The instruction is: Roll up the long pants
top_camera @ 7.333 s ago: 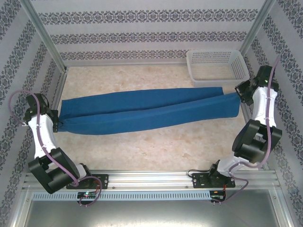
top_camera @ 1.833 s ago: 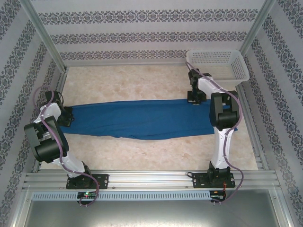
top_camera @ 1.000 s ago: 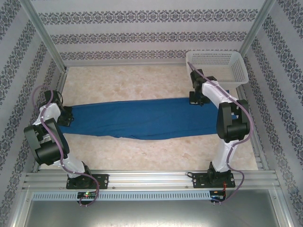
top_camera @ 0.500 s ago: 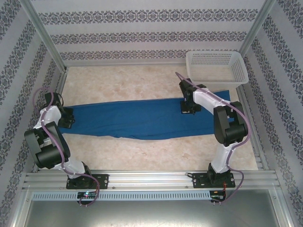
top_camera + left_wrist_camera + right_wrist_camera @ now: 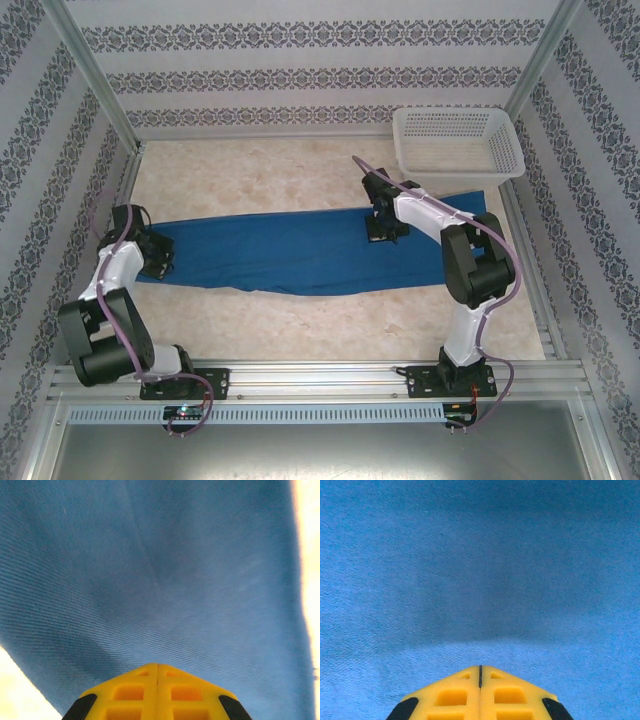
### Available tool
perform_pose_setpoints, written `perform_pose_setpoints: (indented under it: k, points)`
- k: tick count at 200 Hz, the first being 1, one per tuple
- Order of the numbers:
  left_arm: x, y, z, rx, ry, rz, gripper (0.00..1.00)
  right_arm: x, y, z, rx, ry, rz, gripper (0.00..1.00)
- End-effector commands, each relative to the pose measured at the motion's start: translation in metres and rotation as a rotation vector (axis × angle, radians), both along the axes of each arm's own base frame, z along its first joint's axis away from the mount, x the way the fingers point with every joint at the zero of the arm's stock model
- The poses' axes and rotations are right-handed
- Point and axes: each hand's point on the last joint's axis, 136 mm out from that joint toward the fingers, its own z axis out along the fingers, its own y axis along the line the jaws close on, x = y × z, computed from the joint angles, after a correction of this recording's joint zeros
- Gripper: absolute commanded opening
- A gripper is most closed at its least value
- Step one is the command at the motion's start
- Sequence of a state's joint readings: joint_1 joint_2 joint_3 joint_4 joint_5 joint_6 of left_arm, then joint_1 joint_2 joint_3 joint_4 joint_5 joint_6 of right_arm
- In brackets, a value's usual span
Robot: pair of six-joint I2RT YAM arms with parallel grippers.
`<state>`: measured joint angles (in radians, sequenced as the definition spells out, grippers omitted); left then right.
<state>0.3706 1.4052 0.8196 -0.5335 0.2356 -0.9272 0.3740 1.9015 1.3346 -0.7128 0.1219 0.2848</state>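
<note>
Blue long pants [image 5: 290,255] flat, left pincer [image 5: 157,669] at edge

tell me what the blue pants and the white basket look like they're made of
By the look, the long pants are soft woven or knit cloth, matte: fine diagonal ribs show close up, and they lie limp with soft creases; the basket is probably moulded plastic, white: stiff walls of regular open mesh.
</note>
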Motion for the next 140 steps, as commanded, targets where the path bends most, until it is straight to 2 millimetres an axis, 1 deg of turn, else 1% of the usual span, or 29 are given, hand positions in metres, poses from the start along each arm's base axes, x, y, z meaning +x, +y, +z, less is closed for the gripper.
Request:
perform_pose_setpoints:
  k: [1, 23, 43, 61, 84, 108, 130, 140]
  points:
    - [-0.004, -0.01, -0.022, 0.0, 0.07, -0.051, 0.0, 0.005, 0.011, 0.002, 0.009, -0.006, 0.025, 0.0]
    - [0.002, -0.009, -0.027, 0.019, 0.079, -0.06, 0.0, 0.004, 0.016, 0.0, 0.019, -0.005, 0.031, 0.0]
    - [0.008, -0.002, -0.024, 0.053, 0.08, -0.07, 0.0, 0.001, 0.025, -0.003, 0.041, 0.009, 0.038, 0.0]
    - [0.008, 0.004, -0.023, 0.079, 0.111, -0.069, 0.0, -0.003, 0.032, -0.006, 0.042, 0.017, 0.055, 0.0]
    - [0.003, 0.002, -0.032, 0.073, 0.154, -0.073, 0.0, -0.007, 0.035, -0.008, 0.045, 0.026, 0.071, 0.0]
    - [-0.005, 0.005, -0.041, 0.09, 0.211, -0.064, 0.0, -0.008, 0.035, -0.007, 0.05, 0.024, 0.075, 0.0]
    - [-0.004, 0.004, -0.053, 0.068, 0.247, -0.065, 0.0, -0.012, 0.038, -0.008, 0.049, 0.035, 0.087, 0.0]
    - [0.0, 0.003, -0.057, 0.058, 0.262, -0.066, 0.0, -0.017, 0.04, -0.01, 0.05, 0.043, 0.093, 0.0]
